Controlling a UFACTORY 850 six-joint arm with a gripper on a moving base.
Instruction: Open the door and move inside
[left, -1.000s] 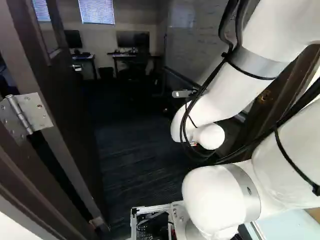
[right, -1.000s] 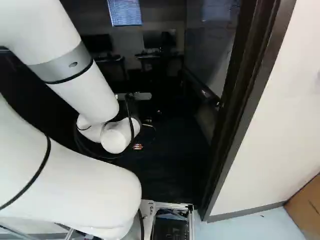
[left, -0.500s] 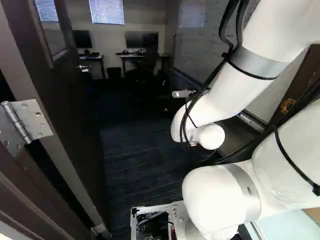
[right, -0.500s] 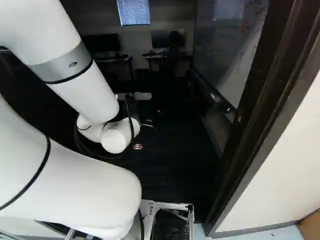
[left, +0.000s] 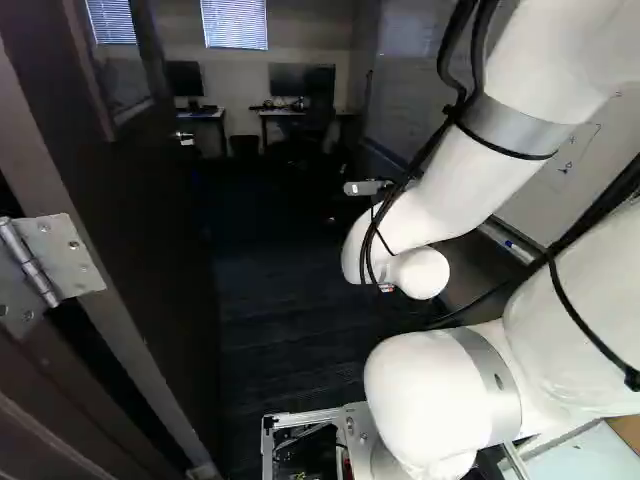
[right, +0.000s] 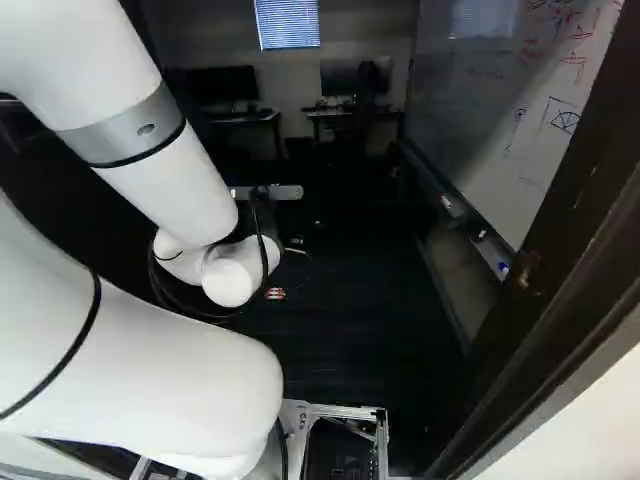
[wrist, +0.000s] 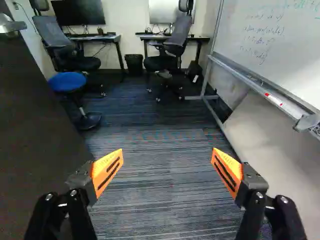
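In the left base view, we see the door (left: 150, 230) standing tall and open at the left, pointing from its hinge (left: 50, 262) into the room. In the right base view, more whiteboard (right: 540, 130) shows now: our base has moved. In the wrist view, our fingers (wrist: 167, 152) are wide open near the door.

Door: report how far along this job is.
Done: the door stands open. In hand: entry, with the arm past the door frame, the gripper open and empty. Left, probably: driving the base fully inside, since hinge and frame stand close beside it.
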